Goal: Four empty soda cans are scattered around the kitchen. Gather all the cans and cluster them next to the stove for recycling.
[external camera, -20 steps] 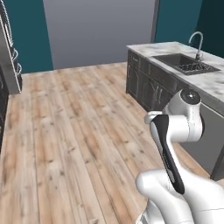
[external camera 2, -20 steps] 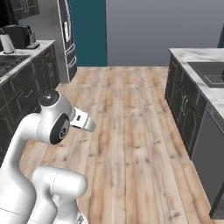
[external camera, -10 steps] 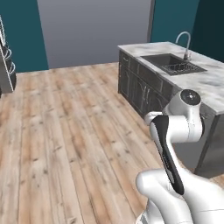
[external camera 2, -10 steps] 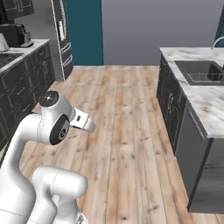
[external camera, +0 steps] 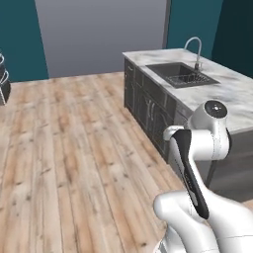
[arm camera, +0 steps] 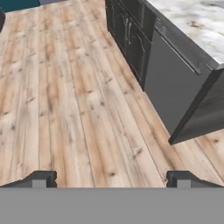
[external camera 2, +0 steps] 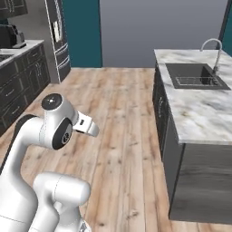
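The robot's two-finger gripper [arm camera: 112, 179] is wide open and holds nothing. It hangs over the light wooden plank floor [arm camera: 65, 109], beside the dark cabinet island with a grey marble top [external camera 2: 199, 113]. I see no cans here, so gathering looks barely begun.

island counter [external camera: 232, 94]: cut off right | fridge [external camera 2: 56, 36]: top cropped

Marble-topped island counter [external camera: 232, 94] with dark cabinet fronts [external camera: 148, 106], standing on a light wood plank floor [external camera: 74, 148]. A dark sink [external camera: 180, 75] is set into the counter, with a curved chrome faucet [external camera: 193, 49] just behind it. Beyond the island: grey wall panel [external camera: 101, 34] between teal walls [external camera: 17, 39].
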Robot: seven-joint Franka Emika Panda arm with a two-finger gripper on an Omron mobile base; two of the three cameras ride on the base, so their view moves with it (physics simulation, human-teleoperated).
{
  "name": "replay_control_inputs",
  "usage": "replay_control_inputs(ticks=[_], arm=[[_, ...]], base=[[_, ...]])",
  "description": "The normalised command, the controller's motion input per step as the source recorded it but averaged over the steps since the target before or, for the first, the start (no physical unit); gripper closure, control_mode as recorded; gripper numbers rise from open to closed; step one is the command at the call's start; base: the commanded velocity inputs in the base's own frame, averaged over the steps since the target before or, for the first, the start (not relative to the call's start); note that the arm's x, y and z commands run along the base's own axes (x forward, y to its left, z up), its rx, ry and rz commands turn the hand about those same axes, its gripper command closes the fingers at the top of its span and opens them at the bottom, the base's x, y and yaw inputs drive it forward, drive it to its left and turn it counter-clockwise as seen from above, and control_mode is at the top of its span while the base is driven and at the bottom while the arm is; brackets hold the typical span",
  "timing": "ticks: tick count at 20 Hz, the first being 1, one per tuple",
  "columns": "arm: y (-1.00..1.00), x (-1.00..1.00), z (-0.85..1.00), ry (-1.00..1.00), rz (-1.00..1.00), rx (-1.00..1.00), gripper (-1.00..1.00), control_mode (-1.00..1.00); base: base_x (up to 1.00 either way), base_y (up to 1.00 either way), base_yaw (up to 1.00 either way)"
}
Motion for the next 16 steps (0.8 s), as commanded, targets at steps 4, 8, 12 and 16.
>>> replay_control_inputs(ticks=[4, 8, 12, 16], arm=[[0.0, 0.0, 0.0, 0.0, 0.0, 0.0, -1.0, 1.0], [0.0, 0.0, 0.0, 0.0, 0.0, 0.0, -1.0, 1.0], [0.0, 0.0, 0.0, 0.0, 0.0, 0.0, -1.0, 1.0], [0.0, 0.0, 0.0, 0.0, 0.0, 0.0, -1.0, 1.0]], base=[[-0.11, -0.71, 0.07], [-0.12, -0.68, 0.07], [-0.1, -0.6, 0.09], [0.0, -0.5, 0.12]])
